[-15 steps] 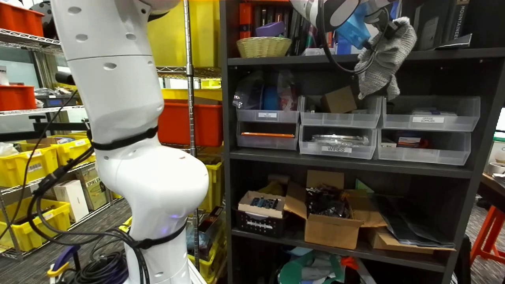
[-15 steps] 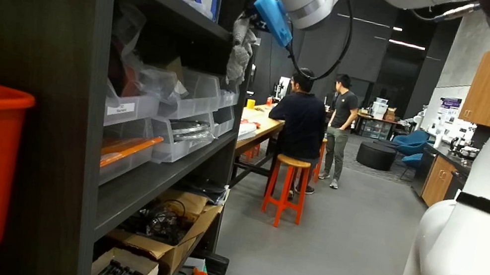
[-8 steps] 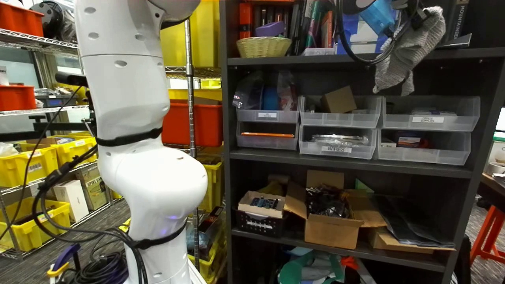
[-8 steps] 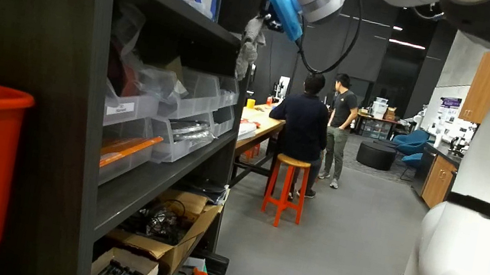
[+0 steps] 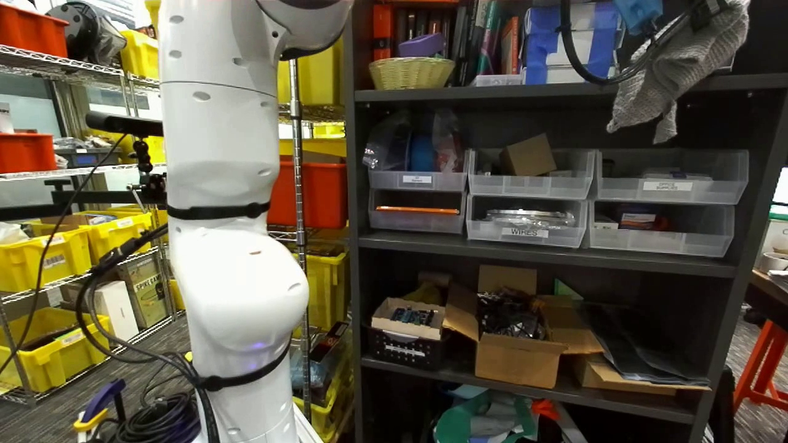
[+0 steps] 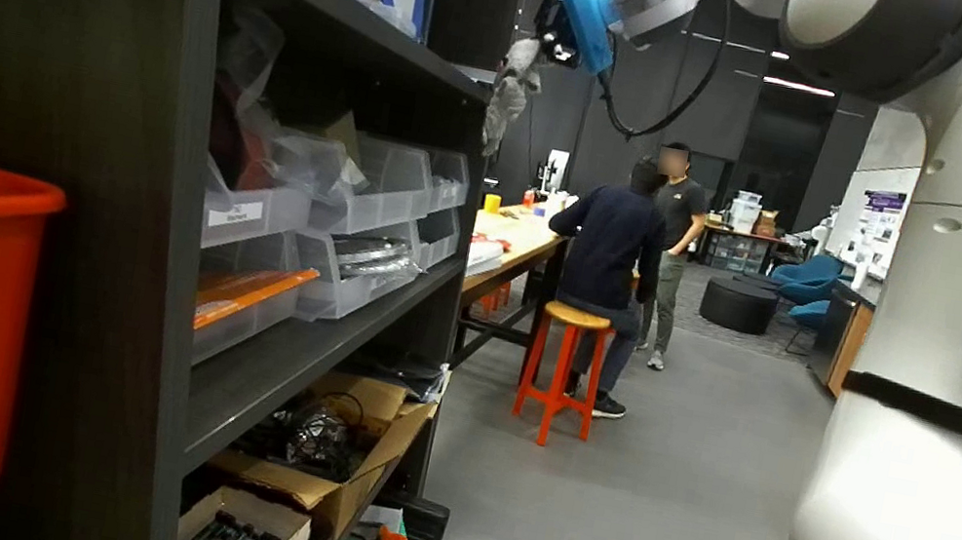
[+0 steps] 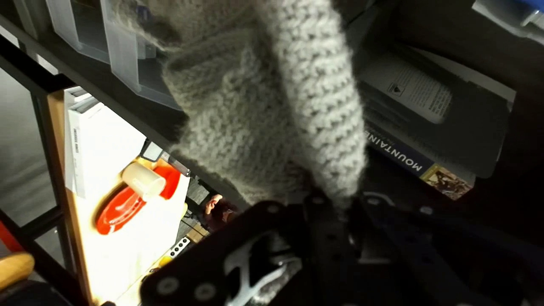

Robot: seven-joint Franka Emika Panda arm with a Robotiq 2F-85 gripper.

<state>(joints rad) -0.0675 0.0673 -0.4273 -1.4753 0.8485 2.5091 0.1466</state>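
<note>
Jaws pinch a gray knit cloth [image 5: 683,71] near the dark shelving [image 5: 542,256].

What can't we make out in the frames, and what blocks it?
Where the fingers meet the knitted cloth: wrist view, dark shadow and cloth folds.
The cloth's far end: wrist view, cut by top edge.
Title end on the book: wrist view, behind the cloth.
Top of the arm: both exterior views, cut by top edge.
Standing person: in an exterior view, face blurred.

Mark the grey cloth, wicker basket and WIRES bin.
Grey cloth [image 7: 259,102], in the wrist view: knitted middle.
Wicker basket [image 5: 411,74], in an exterior view: woven front.
WIRES bin [image 5: 525,234], in an exterior view: front label.
</note>
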